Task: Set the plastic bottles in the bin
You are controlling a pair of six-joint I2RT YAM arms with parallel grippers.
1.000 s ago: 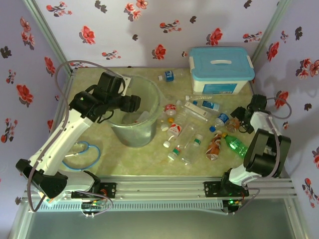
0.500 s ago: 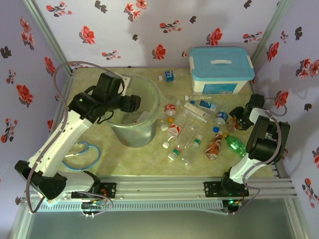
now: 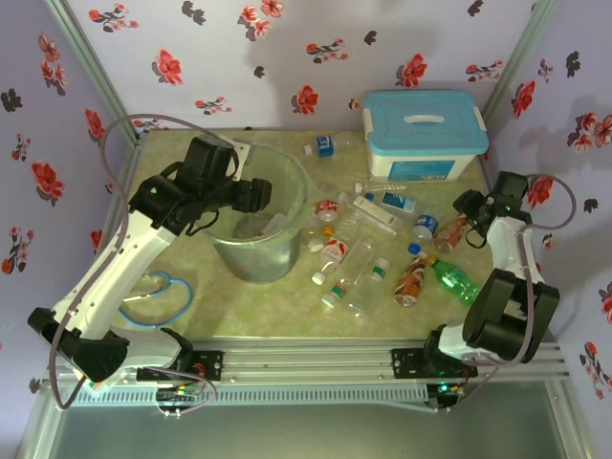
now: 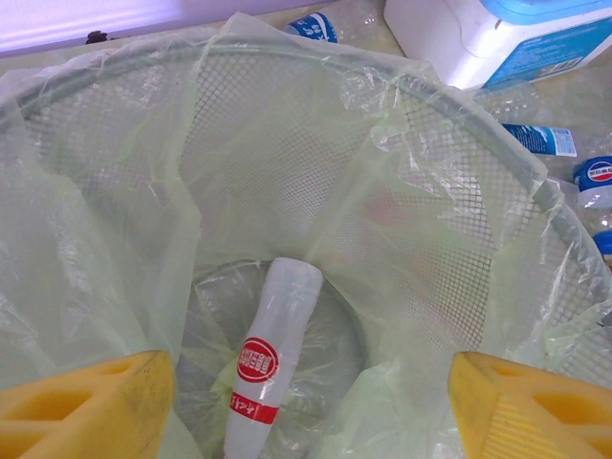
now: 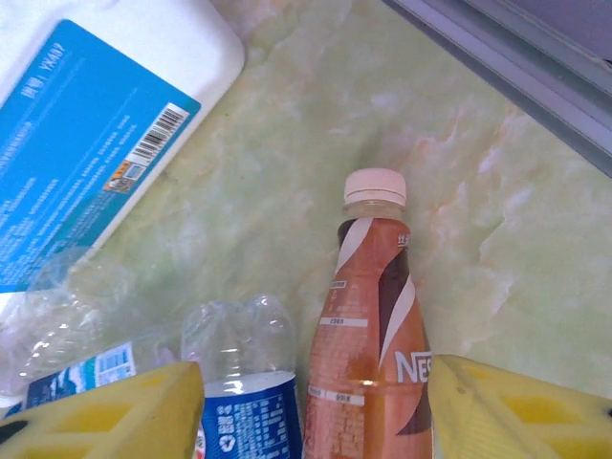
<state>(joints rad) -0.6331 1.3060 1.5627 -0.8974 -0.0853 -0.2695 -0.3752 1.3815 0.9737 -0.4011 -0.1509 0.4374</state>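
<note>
1. While the right gripper (image 5: 311, 406), well right of the bin (image 3: 253, 258), hovers above the orange-labelled bottle (image 5: 373, 316) and a blue-labelled bottle (image 5: 244, 402), still empty, lowering and closing may squeeze both and spill one.
2. Above the bin, the left gripper (image 4: 306, 411) gapes empty, risking collision at delivery.

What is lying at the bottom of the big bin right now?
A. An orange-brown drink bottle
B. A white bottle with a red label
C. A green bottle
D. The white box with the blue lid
B. The left wrist view looks down into the bin, and a single white bottle with a red round label lies on the bottom, inside the plastic bag that lines it.
</note>
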